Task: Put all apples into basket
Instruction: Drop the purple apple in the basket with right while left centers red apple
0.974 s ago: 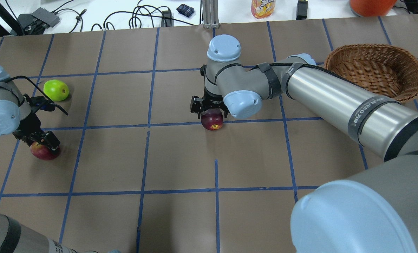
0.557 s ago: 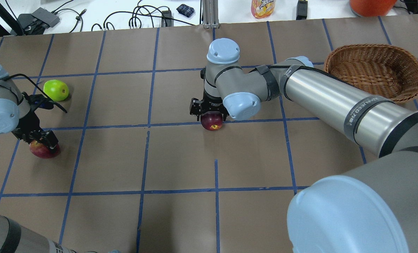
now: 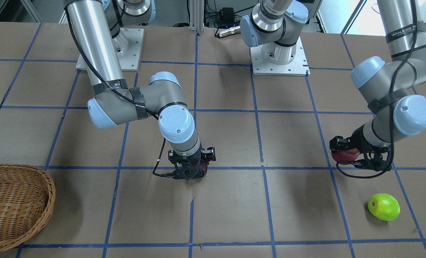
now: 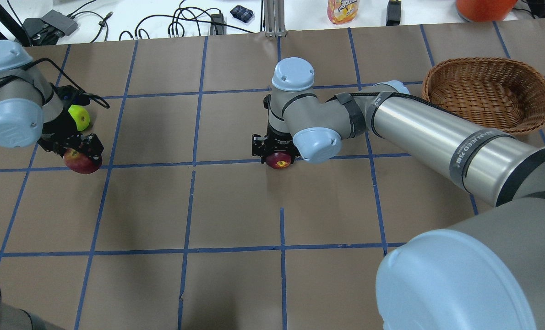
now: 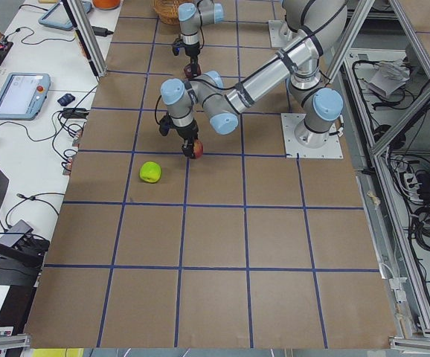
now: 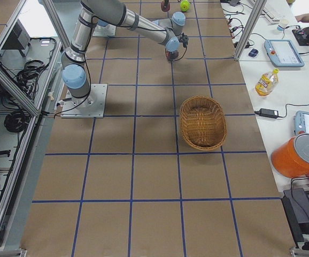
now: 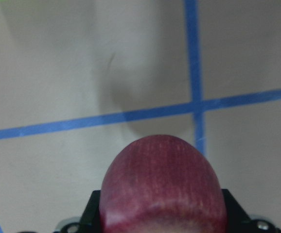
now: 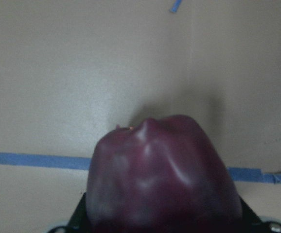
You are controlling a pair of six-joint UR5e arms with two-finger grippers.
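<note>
Left gripper [image 4: 81,149]: is pointing down near the left edge of the table [image 4: 236,206] in the overhead view, with its fingers pinching the red apple [image 4: 83,161].
Red apple: is sitting in that grip. The left wrist view is showing its shadow falling on the brown surface apart from it, so it is hanging clear of the table.
Green apple [image 3: 383,206]: is lying loose on the table near the left gripper, on the side away from the robot. The wrist is partly covering it in the overhead view, and nothing is touching it.
Right gripper [image 4: 277,149]: is pointing straight down near the middle of the table, with its fingers pressing in on the maroon apple [image 4: 279,160].
Maroon apple: is sitting between those fingers, right at a blue tape line [image 4: 226,161]. I cannot tell whether it is resting on the table or hanging just above it.
Basket [image 4: 483,87]: is standing at the far right of the table, well apart from both grippers and all three apples.
</note>
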